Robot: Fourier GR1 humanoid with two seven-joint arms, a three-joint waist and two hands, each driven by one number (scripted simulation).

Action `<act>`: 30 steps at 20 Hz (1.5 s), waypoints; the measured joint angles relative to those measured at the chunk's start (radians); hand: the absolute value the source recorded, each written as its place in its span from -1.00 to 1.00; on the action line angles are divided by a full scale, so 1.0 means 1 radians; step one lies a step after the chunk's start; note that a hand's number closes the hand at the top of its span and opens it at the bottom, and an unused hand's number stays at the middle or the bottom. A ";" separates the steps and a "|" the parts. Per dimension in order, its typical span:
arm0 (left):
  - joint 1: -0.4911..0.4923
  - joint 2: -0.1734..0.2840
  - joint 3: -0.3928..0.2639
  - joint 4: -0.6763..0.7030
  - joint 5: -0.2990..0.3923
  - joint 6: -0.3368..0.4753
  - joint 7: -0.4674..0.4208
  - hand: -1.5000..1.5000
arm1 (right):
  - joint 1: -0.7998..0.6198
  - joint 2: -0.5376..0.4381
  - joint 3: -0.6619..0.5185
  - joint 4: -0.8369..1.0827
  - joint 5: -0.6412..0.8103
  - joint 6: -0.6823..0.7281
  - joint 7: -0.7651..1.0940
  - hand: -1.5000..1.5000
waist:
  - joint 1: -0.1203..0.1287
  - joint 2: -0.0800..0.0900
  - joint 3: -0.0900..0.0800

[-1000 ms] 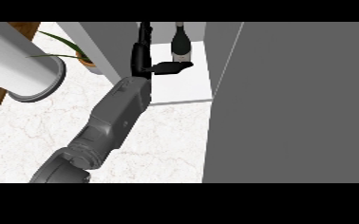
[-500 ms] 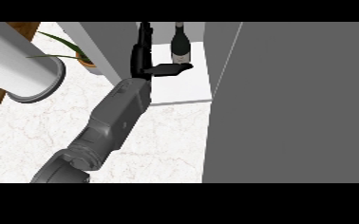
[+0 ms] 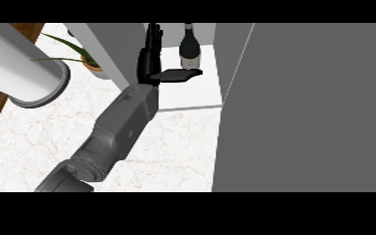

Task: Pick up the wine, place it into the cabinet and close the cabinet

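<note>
Standing upright on the white cabinet shelf (image 3: 192, 92), the wine bottle (image 3: 190, 53) is seen just beside an opened hand.

The bottle, dark with a pale label, is placed toward the back of the shelf, between the grey left cabinet wall (image 3: 117, 45) and the large grey cabinet door (image 3: 301, 109), which is swung open at the view's right. The hand (image 3: 152, 59) is held at the bottle's left with its fingers (image 3: 154, 37) stretched straight along the wall and the thumb (image 3: 180, 74) spread out sideways below the bottle's base; nothing is gripped, and whether the thumb touches the glass cannot be told. Which arm the grey forearm (image 3: 121, 124) belongs to cannot be told for certain. On the marble floor (image 3: 169, 149), a potted plant (image 3: 84, 57) and a white cylinder (image 3: 29, 74) are seen at the left.
</note>
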 measured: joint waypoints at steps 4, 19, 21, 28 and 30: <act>0.047 0.001 -0.075 -0.066 0.054 0.012 0.023 -1.00 | 0.008 0.001 0.006 -0.002 0.008 -0.011 -0.008 -1.00 | 0.006 -0.006 0.000; 0.497 0.002 -0.536 -0.714 0.184 0.342 0.114 -1.00 | 0.003 -0.026 -0.055 -0.017 0.015 -0.027 0.016 -1.00 | 0.071 -0.016 0.001; 0.556 0.003 -0.576 -0.802 0.171 0.382 0.121 -1.00 | -0.001 -0.035 -0.074 -0.020 0.013 -0.024 0.016 -1.00 | 0.073 -0.016 0.001; 0.720 0.038 -0.663 -1.120 0.088 0.510 0.208 -1.00 | 0.011 -0.031 -0.075 -0.018 0.013 -0.018 0.004 -1.00 | 0.079 -0.014 0.001; 0.765 0.062 -0.681 -1.203 0.062 0.544 0.244 -1.00 | 0.026 -0.023 -0.053 -0.021 0.018 -0.020 -0.003 -1.00 | 0.078 -0.014 0.001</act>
